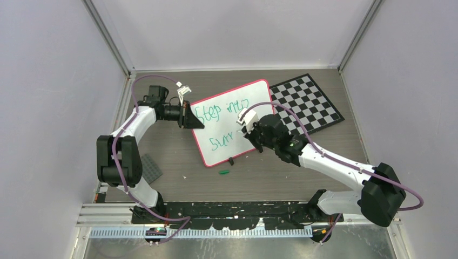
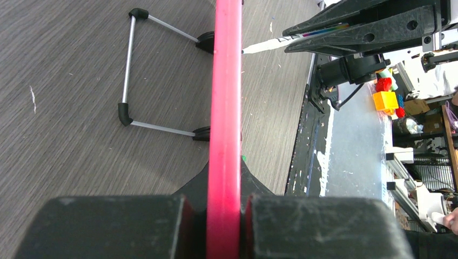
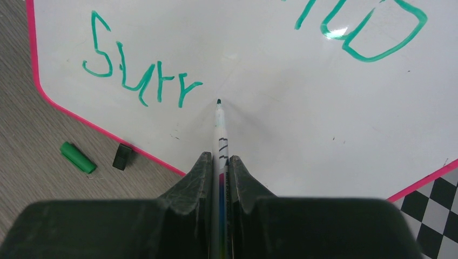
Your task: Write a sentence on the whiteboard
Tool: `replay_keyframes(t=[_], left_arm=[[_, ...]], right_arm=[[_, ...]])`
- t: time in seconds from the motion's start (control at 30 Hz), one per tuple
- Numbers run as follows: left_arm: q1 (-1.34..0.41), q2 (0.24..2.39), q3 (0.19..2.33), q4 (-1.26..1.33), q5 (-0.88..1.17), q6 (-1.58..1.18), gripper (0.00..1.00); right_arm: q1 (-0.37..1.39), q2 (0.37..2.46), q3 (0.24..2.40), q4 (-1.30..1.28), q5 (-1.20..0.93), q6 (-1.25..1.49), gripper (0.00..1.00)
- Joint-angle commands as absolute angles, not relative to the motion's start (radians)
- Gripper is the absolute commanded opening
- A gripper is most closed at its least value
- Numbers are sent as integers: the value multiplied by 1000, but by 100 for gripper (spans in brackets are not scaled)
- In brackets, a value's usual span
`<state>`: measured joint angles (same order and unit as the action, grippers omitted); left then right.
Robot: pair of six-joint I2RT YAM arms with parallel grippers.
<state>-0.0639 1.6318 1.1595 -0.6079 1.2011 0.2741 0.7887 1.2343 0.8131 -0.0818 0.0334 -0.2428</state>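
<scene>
Writing is the step in hand. The right gripper [image 3: 219, 162] is squeezed tight on a marker [image 3: 220, 121], and its tip looks to touch the whiteboard [image 3: 281, 70] just after the green "Surr" of the sentence [image 3: 140, 75], at the upper left of that view. The word is not done, so next the tip needs to draw more letters to the right. The left gripper [image 2: 224, 216] is clamped on the board's pink rim. The top view shows the whiteboard mid-frame with 2 lines of words. Only the left wrist view shows the wire stand [image 2: 128, 70] behind it.
</scene>
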Motion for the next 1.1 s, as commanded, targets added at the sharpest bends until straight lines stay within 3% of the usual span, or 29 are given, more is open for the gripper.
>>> replay_keyframes(t=[0.0, 1.07], left_arm=[[-81, 1656, 1147, -761, 1100, 298, 0], [-80, 1654, 1150, -763, 1098, 300, 0]], right_arm=[[779, 1198, 800, -38, 37, -223, 0], [796, 1297, 857, -4, -23, -243, 0]])
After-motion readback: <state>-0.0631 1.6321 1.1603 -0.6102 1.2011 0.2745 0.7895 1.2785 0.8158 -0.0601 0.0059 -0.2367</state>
